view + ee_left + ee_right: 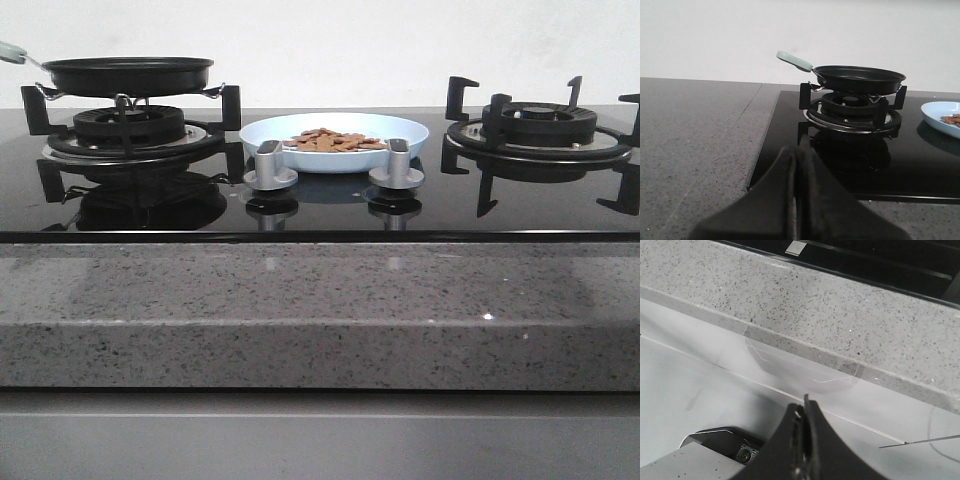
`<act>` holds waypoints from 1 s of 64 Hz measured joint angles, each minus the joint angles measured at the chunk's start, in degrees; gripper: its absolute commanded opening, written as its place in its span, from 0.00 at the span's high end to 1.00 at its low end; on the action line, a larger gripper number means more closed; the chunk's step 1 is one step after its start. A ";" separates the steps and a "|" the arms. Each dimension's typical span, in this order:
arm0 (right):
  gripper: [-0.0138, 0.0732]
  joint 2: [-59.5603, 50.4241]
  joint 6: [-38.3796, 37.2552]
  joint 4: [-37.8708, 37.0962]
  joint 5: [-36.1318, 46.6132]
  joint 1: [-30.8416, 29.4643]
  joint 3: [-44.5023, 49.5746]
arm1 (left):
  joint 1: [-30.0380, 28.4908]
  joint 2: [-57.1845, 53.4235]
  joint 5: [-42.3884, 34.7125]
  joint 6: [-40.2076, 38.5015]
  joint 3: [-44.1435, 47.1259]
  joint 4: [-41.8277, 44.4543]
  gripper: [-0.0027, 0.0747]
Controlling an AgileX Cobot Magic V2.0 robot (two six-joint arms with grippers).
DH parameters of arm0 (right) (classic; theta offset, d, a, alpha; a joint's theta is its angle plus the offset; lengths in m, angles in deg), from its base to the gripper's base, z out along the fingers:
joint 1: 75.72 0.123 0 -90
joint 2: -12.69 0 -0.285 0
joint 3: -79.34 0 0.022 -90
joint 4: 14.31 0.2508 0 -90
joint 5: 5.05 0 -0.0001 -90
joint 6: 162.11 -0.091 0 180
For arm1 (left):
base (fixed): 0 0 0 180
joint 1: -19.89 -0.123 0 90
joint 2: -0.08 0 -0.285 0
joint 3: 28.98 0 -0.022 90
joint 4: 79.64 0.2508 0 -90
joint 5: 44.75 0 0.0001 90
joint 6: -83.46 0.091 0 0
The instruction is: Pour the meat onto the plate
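The pale blue plate (pixel 334 141) sits on the black glass hob between the two burners, and its edge shows in the left wrist view (pixel 941 115). A loose pile of orange-brown meat (pixel 333 140) lies in it, a few strips also visible (pixel 952 119). The black frying pan (pixel 128 73) with a light handle rests level on the left burner, also seen in the left wrist view (pixel 859 79). My left gripper (pixel 797 151) is shut and empty, low over the counter in front of that burner. My right gripper (pixel 804 404) is shut and empty, in front of the counter's front edge. Neither arm shows in the front view.
Two silver knobs (pixel 269 166) (pixel 397 164) stand in front of the plate. The right burner (pixel 540 128) carries nothing. A speckled grey stone counter (pixel 300 310) runs along the front of the hob, and also left of it (pixel 695 135).
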 measured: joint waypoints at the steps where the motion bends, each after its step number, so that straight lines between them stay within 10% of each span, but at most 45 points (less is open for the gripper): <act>1: 0.92 0.00 0.00 0.00 0.00 0.00 0.00 | 0.00 0.00 0.00 0.00 0.00 0.00 0.99; 40: 0.92 -1.53 0.72 -1.89 1.63 -0.34 0.97 | 0.00 0.00 0.00 0.00 0.00 0.00 0.99; 64: 0.92 -15.74 1.31 -4.42 39.91 -3.32 22.43 | 0.00 0.00 0.00 0.00 0.00 0.00 0.99</act>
